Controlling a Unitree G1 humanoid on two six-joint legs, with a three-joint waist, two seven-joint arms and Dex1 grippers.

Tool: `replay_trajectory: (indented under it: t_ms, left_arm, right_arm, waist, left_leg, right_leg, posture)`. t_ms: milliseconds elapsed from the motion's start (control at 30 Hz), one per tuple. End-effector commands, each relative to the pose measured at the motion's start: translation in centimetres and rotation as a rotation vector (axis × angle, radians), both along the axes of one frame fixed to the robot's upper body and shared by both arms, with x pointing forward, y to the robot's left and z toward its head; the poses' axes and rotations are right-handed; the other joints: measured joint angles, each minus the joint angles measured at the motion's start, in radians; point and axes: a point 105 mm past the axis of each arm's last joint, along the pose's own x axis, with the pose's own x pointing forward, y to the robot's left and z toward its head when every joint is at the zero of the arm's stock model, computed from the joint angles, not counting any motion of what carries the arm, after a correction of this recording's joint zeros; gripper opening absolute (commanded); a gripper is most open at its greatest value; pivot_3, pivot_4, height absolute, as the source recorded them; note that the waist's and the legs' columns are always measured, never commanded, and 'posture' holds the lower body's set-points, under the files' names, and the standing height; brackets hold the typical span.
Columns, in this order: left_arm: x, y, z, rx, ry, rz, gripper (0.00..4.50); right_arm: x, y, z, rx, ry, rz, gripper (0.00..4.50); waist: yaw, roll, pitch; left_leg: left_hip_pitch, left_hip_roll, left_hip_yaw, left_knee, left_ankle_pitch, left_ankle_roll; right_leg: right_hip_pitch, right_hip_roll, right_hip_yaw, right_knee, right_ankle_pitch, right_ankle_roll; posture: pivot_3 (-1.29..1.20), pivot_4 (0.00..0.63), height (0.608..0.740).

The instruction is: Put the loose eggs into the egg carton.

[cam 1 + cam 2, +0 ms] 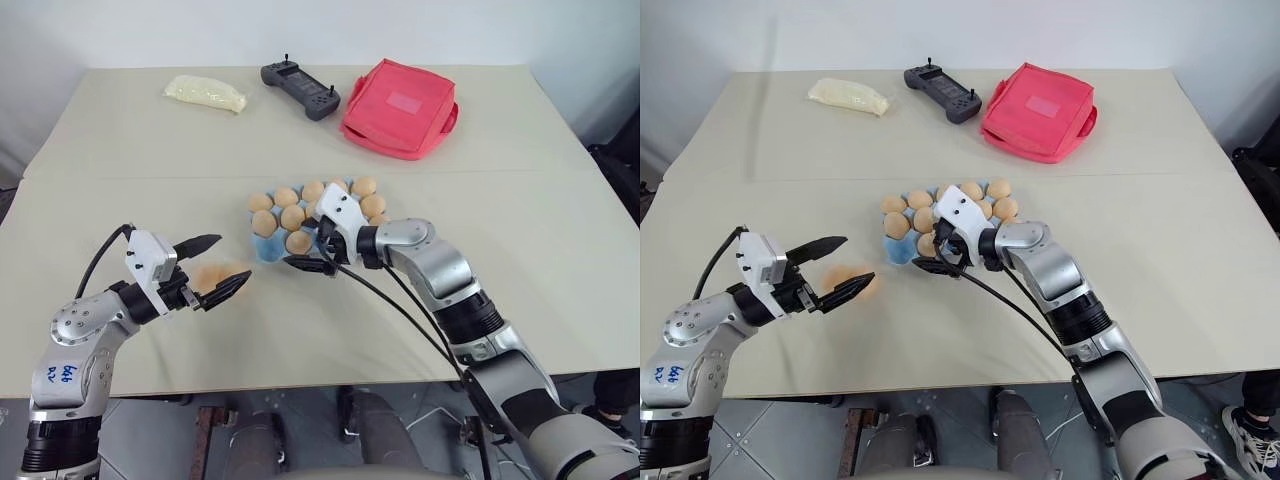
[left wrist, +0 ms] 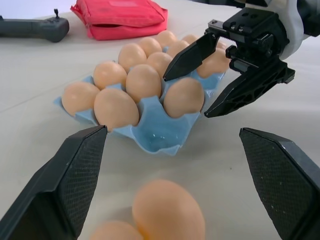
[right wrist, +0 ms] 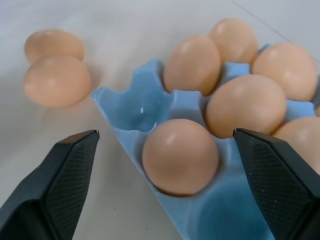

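The left gripper (image 1: 212, 268) is hovering with its jaws spread wide around the two loose eggs (image 3: 56, 70), which are lying touching each other on the surface (image 1: 500, 180) just beside the near-left corner of the egg carton (image 2: 150, 131); neither egg looks gripped yet. The step in hand appears to be the right gripper picking the egg beside the carton's empty corner cup, and doing it well probably means settling the jaws around a single egg, across its narrow middle, so that its neighbours in the carton are not being nudged. Closing gently seems wise, since a smooth, rounded shell is likely to squirt out of a hard pinch. The right gripper (image 1: 315, 255) is holding nothing, its jaws also spread, poised over the near edge of the carton. The carton itself is a light-blue moulded tray without a lid, sitting near the middle of the surface, with most of its cups already holding tan-orange eggs; an empty cup is showing at its near-left corner, and another seems free right by the right gripper. The eggs are all alike: matte, smooth, evenly coloured. A red pouch (image 1: 400, 105), a black controller (image 1: 300, 90) and a pale packet (image 1: 205, 94) are lying well apart at the far side.
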Motion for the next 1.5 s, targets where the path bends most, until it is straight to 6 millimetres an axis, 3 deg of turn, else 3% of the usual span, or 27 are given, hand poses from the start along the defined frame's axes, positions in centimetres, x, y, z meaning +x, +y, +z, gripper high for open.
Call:
replay_trajectory:
  t_ms: [33, 300, 367, 467, 833, 1067, 1267, 1500]
  left_arm:
    - [-0.5, -0.2, 1.4, 0.000, -0.059, -0.008, 4.50]
    - [-0.5, -0.3, 1.4, -0.005, -0.061, -0.007, 4.50]
    - [-0.5, -0.4, 1.4, -0.006, -0.061, -0.008, 4.50]
    - [-0.4, -0.4, 1.4, -0.007, -0.061, -0.009, 4.50]
    - [-0.2, -0.6, 1.4, -0.011, -0.057, -0.014, 4.50]
    - [0.0, -0.7, 1.3, -0.012, -0.052, -0.020, 4.50]
    - [0.3, -0.8, 1.4, -0.012, -0.052, -0.028, 4.50]
    - [0.4, -0.8, 1.5, -0.011, -0.057, -0.029, 4.50]
  right_arm:
    - [-0.2, 0.5, 0.6, -0.016, -0.039, 0.035, 4.11]
    - [-0.2, 0.7, 0.7, -0.029, -0.053, 0.042, 1.56]
    - [-0.2, 0.7, 0.9, -0.026, -0.061, 0.043, 1.20]
    - [-0.2, 0.7, 1.6, -0.010, -0.078, 0.044, 0.99]
    - [-0.8, 0.1, 6.2, 0.163, -0.094, 0.048, 0.98]
    - [-0.6, -2.7, 4.9, 0.073, -0.070, -0.003, 0.98]
    - [-0.4, -3.6, 4.2, 0.038, -0.056, -0.028, 0.98]
    - [-0.8, -3.4, 3.7, 0.029, -0.042, -0.015, 3.28]
  waist:
    - [0.000, 0.000, 0.000]
    - [-0.001, 0.000, 0.000]
    - [-0.001, 0.000, 0.000]
    - [-0.001, 0.000, 0.000]
    - [0.001, 0.000, 0.000]
    - [0.001, 0.000, 0.000]
    - [0.000, 0.000, 0.000]
    - [0.000, 0.000, 0.000]
  left_leg:
    - [0.000, 0.000, 0.000, 0.000, 0.000, 0.000]
    - [0.000, 0.000, 0.000, -0.001, 0.000, 0.000]
    - [0.000, 0.000, 0.000, -0.001, 0.000, 0.000]
    - [0.000, 0.000, 0.000, -0.001, 0.000, 0.000]
    - [-0.001, 0.000, 0.000, -0.001, 0.000, -0.001]
    - [-0.001, 0.000, 0.000, -0.001, -0.001, 0.000]
    - [-0.001, 0.000, 0.000, -0.002, -0.001, -0.001]
    - [-0.001, 0.000, 0.001, -0.002, -0.001, -0.001]
  right_leg:
    - [0.000, 0.000, 0.000, 0.000, 0.000, 0.000]
    - [0.000, -0.001, 0.000, 0.000, 0.000, 0.000]
    - [0.000, -0.001, 0.000, 0.000, 0.000, 0.000]
    - [0.000, -0.001, 0.000, -0.001, 0.000, 0.000]
    - [-0.001, -0.001, 0.000, -0.001, 0.000, 0.000]
    - [-0.001, -0.001, -0.001, -0.003, 0.000, 0.000]
    - [-0.001, -0.001, 0.000, -0.003, 0.000, 0.000]
    - [-0.001, -0.001, -0.001, -0.003, 0.000, 0.000]
  posture:
    - [0.00, 0.150, 0.740]
    - [0.00, 0.150, 0.740]
    - [0.00, 0.150, 0.740]
    - [0.00, 0.150, 0.740]
    - [0.00, 0.150, 0.740]
    - [0.00, 0.150, 0.740]
    - [0.00, 0.150, 0.740]
    - [0.00, 0.150, 0.740]
